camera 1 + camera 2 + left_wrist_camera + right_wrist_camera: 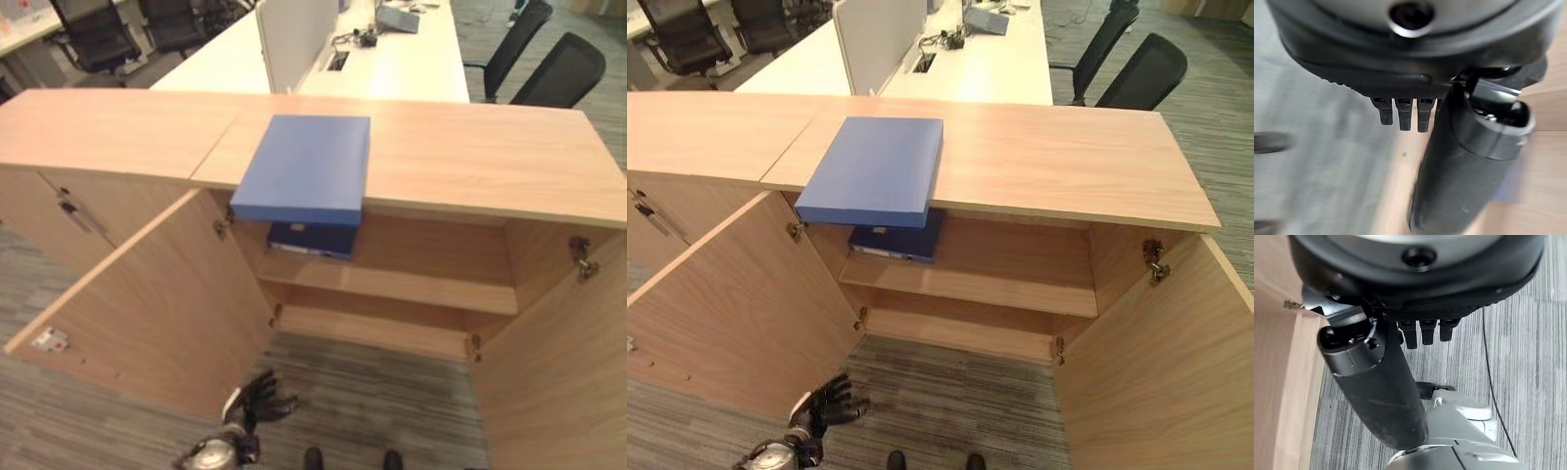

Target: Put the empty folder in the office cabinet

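A light blue folder (304, 166) lies flat on the wooden cabinet top (470, 147), its near end jutting past the front edge above the open compartment. Under it, a darker blue folder (312, 238) rests on the upper shelf (411, 279) at the left. My left hand (257, 399) hangs low over the carpet in front of the left door, fingers spread and relaxed, holding nothing; its thumb (1459, 186) stands out in the left wrist view. My right hand (1376, 387) is down by the carpet beside a wooden panel, fingers loose and empty.
Both cabinet doors stand open: the left door (147, 313) swings toward me, the right door (558, 362) stands at the right. A lower shelf (382, 333) lies bare. Behind the cabinet are a white desk (392, 59) and black office chairs (558, 69).
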Robot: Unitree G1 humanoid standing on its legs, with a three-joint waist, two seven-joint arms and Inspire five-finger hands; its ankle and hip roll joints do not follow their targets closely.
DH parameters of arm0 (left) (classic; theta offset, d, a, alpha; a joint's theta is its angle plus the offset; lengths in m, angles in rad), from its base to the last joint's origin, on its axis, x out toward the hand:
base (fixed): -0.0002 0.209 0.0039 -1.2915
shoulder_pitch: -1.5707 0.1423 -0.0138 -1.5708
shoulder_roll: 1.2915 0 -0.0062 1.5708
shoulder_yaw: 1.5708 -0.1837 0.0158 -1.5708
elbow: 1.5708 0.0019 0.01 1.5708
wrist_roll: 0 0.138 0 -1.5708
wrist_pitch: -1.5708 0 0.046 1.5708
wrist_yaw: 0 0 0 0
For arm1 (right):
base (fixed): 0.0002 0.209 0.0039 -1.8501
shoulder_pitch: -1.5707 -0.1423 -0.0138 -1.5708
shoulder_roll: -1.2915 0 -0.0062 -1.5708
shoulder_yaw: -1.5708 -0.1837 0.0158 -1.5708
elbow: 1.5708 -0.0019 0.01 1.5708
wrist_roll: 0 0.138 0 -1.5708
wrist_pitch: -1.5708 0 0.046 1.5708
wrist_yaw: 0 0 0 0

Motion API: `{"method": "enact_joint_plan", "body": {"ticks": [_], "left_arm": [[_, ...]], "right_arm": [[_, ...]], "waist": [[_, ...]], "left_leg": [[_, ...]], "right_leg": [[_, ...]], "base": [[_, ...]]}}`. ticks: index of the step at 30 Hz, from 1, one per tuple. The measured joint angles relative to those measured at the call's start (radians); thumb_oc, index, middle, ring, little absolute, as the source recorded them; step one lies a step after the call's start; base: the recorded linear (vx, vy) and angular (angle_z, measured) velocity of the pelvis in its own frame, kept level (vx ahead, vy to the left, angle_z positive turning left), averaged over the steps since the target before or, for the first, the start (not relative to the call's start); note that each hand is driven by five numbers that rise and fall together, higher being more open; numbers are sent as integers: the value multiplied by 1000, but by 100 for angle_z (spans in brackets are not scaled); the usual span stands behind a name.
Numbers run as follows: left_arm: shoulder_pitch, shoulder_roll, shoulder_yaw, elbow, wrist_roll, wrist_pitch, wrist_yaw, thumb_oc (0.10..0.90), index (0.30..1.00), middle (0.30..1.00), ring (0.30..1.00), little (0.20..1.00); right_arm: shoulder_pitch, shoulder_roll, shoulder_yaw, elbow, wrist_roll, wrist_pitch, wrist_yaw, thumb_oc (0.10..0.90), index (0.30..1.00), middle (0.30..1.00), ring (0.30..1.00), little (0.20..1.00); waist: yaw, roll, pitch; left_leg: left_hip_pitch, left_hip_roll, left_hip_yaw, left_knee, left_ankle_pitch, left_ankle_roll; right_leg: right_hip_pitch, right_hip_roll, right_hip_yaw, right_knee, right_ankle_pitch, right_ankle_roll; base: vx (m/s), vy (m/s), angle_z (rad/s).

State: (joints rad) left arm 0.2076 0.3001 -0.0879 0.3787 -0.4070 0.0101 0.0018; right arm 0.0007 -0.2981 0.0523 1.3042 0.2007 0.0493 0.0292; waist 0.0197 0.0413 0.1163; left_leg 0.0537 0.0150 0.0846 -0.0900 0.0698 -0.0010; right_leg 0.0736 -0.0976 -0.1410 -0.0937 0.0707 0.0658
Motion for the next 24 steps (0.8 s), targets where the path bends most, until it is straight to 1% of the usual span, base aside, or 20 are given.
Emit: {"method": "enact_joint_plan", "body": {"ticks": [1,2,3,4,5,6,7,8,10,12,13,14,16,17,18,20,21,22,23,24], "left_arm": [[21,0,55,-74,-19,-28,29,800,900,900,900,900],[35,3,102,-119,-8,-11,56,800,900,900,900,900],[68,9,144,-189,0,-7,78,800,900,900,900,900],[90,17,181,-263,46,-8,106,800,900,900,900,900],[90,44,201,-311,123,-16,138,800,900,900,900,900],[83,46,225,-317,162,-31,161,800,900,900,900,900],[78,44,288,-337,284,-29,240,800,900,900,900,900],[78,44,316,-351,320,-28,270,800,900,900,900,900],[65,45,348,-378,430,-8,364,800,900,900,900,900],[52,48,358,-412,512,-2,435,800,900,900,900,900],[31,79,357,-449,586,7,483,800,900,900,900,900],[5,125,338,-466,662,7,514,800,900,900,900,900],[-52,169,311,-486,746,3,519,800,900,900,900,900],[-106,211,271,-492,784,4,512,800,900,900,900,900],[-183,301,162,-515,827,-8,497,800,900,900,900,900],[-225,339,73,-549,879,-46,467,800,900,900,900,900],[-258,370,11,-547,898,-55,444,800,900,900,900,900],[-292,396,-67,-547,914,-78,414,800,900,900,900,900],[-291,379,-75,-545,937,-106,395,800,900,900,900,900],[-297,370,-105,-545,944,-121,382,800,900,900,900,900]], "right_arm": [[18,-2,-2,-10,0,2,-7,800,900,900,900,900],[28,-1,-3,-13,0,5,-8,800,900,900,900,900],[32,2,-8,-16,0,3,-8,800,900,900,900,900],[44,8,-11,-15,0,1,-9,800,900,900,900,900],[59,17,-19,-15,1,1,-17,800,900,900,900,900],[64,18,-26,-13,2,3,-17,800,900,900,900,900],[81,33,-27,-14,10,-1,-19,800,900,900,900,900],[86,44,-27,-14,19,-1,-20,800,900,900,900,900],[96,67,-25,-11,32,1,-30,800,900,900,900,900],[108,77,-20,-11,39,0,-38,800,900,900,900,900],[108,81,9,-10,39,-2,-47,800,900,900,900,900],[108,81,12,-4,39,-5,-51,800,900,900,900,900],[105,78,13,-1,39,-13,-52,800,900,900,900,900],[96,77,16,7,39,-18,-53,800,900,900,900,900],[94,74,20,8,38,-22,-53,800,900,900,900,900],[85,65,24,9,38,-22,-54,800,900,900,900,900],[79,57,34,12,38,-21,-54,800,900,900,900,900],[73,51,33,12,38,-21,-54,800,900,900,900,900],[68,49,33,12,38,-21,-55,800,900,900,900,900],[62,49,32,6,38,-21,-55,800,900,900,900,900]], "waist": [[12,7,-18],[15,9,-33],[14,7,-34],[18,3,-36],[37,-3,-42],[43,-4,-46],[43,-17,-55],[43,-26,-60],[42,-43,-70],[42,-51,-76],[41,-57,-79],[45,-58,-80],[42,-53,-80],[42,-52,-80],[35,-50,-81],[16,-46,-83],[9,-39,-86],[7,-29,-87],[-9,-22,-86],[-24,-17,-85]], "left_leg": [[8,-2,-5,0,-1,1],[9,-2,-5,0,-3,0],[15,0,-5,0,-4,-1],[19,2,-7,0,-5,-3],[17,4,-9,0,-8,-7],[17,4,-9,0,-11,-12],[16,4,-10,0,-13,-15],[16,4,-10,0,-13,-16],[15,3,-9,0,-13,-15],[15,0,-8,0,-13,-15],[17,1,-7,0,-12,-15],[16,1,-8,0,-12,-15],[18,1,-7,0,-10,-14],[18,1,-7,0,-9,-14],[19,2,-4,0,-8,-14],[21,0,9,0,-8,-13],[22,0,13,0,-6,-10],[26,0,21,0,-7,-10],[29,1,28,0,-8,-11],[33,2,30,0,-7,-9]], "right_leg": [[8,-2,0,0,-4,5],[11,-2,0,0,-6,7],[16,1,0,0,-7,7],[18,2,-1,-1,-8,7],[16,4,-2,0,-17,11],[16,4,-2,-1,-17,12],[16,4,-4,0,-17,13],[15,4,-4,0,-17,12],[14,3,-4,0,-17,13],[14,-1,-3,-1,-17,13],[14,0,-3,-1,-16,13],[15,0,-3,0,-16,13],[16,0,-2,-1,-14,12],[16,1,-1,-1,-13,12],[15,1,1,-1,-11,13],[12,0,12,-1,-8,14],[12,-1,15,-1,-7,15],[12,-1,23,-1,-4,16],[13,-1,25,-1,-3,15],[15,1,27,-1,-2,14]], "base": [[51,27,2],[50,18,5],[0,0,0],[35,-3,3],[23,-10,4],[31,-18,1],[0,0,0],[0,0,0],[0,0,0],[0,0,0],[0,0,0],[0,0,0],[0,0,0],[-28,6,-4],[-28,12,-7],[-15,12,-12],[-6,11,-22],[-6,8,-25],[-10,11,-23],[0,6,-16]]}}
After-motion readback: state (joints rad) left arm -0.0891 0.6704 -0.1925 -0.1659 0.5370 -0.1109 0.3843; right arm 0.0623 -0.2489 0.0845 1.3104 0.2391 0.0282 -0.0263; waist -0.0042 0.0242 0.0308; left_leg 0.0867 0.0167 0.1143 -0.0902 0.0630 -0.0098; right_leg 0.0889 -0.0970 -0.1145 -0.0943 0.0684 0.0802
